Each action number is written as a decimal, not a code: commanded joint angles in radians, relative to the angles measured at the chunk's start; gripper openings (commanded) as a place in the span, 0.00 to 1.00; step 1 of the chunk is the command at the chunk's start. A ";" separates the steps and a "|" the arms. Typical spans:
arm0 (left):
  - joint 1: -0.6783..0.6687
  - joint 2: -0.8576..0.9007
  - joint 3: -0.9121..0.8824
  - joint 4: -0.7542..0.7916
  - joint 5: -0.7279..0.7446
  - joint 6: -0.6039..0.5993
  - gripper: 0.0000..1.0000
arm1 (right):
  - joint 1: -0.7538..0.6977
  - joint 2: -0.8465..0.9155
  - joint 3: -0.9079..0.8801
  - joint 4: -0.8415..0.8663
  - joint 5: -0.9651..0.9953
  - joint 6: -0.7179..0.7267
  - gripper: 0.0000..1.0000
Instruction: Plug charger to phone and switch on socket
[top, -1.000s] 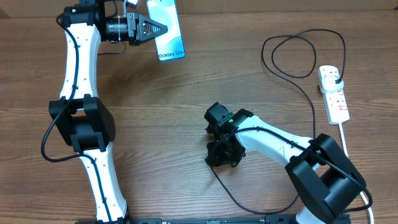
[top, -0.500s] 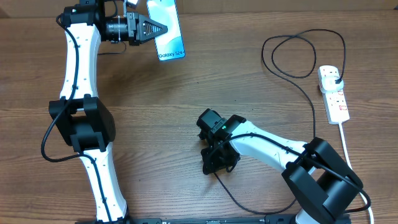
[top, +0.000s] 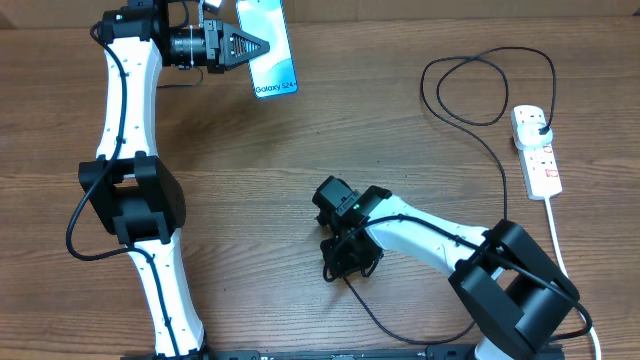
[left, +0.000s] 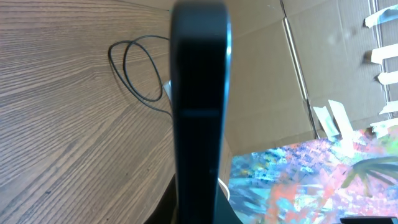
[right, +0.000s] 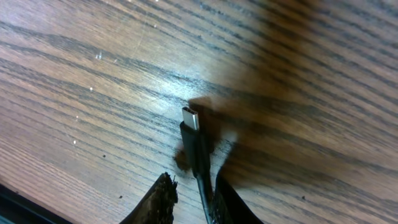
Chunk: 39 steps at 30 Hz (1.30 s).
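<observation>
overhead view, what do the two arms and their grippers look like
The left arm and right arm are glossy white tubular links joined by chunky black joint housings, with thin black cables looped alongside. The left gripper is black with tapered, triangular fingers; the right gripper is black too.

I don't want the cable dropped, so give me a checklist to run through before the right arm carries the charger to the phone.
1. phone clamped in left gripper: ok.
2. charger cable lying within right gripper jaws: ok.
3. Right grip fully closed on the cable: not yet.
4. plug seated in socket: ok.
5. Socket switched on: cannot tell.
</observation>
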<state>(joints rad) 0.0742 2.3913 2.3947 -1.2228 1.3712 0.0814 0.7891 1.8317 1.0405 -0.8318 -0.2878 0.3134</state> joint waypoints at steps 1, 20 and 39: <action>0.005 -0.042 0.016 0.004 0.031 0.000 0.04 | 0.003 0.072 -0.013 0.014 0.148 -0.006 0.24; 0.005 -0.042 0.016 0.019 0.031 0.000 0.04 | 0.003 0.108 -0.011 0.031 0.272 -0.029 0.21; 0.005 -0.042 0.016 0.020 0.031 -0.018 0.04 | 0.003 0.109 -0.012 -0.038 0.215 -0.029 0.20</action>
<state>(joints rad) 0.0746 2.3913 2.3947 -1.2076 1.3712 0.0784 0.7998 1.8565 1.0870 -0.8425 -0.1761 0.2867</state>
